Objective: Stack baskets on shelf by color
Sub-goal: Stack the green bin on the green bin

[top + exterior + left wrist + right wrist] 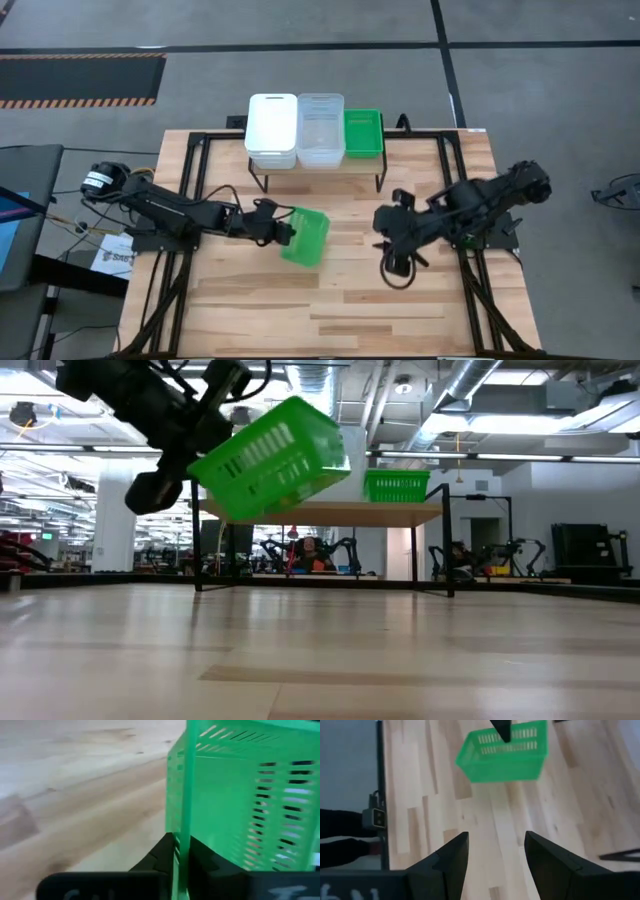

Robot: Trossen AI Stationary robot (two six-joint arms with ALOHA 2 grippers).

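Green is the colour you have left to finish. From above, the shelf (362, 164) already carries a white stack (272, 130), a clear stack (320, 128) and green baskets (363, 132) at its right end; you cannot count from here how many tubs sit in each pile. Your left gripper (284, 231) is clamped on the rim of one more green basket (306, 237), which hangs tilted over the table (350, 300), near the shelf's front but not yet over it. Your right gripper (397, 262) waits with its fingers spread and empty, a short way to the right of that basket.

At table height, the carried basket (270, 458) rides clear of the wood, tipped, about level with the shelf top (330, 512), and the green pile (397, 485) stands further along that top.

Your left wrist camera shows the fingers (167, 857) pinching the basket's wall (235, 805) on both sides.

Your right wrist camera looks past its own parted fingers (452, 857) at the carried basket (502, 752) over bare boards.

No loose tubs show on the table, so you likely have just this placement left: bring it over the green pile, level it and nest it.
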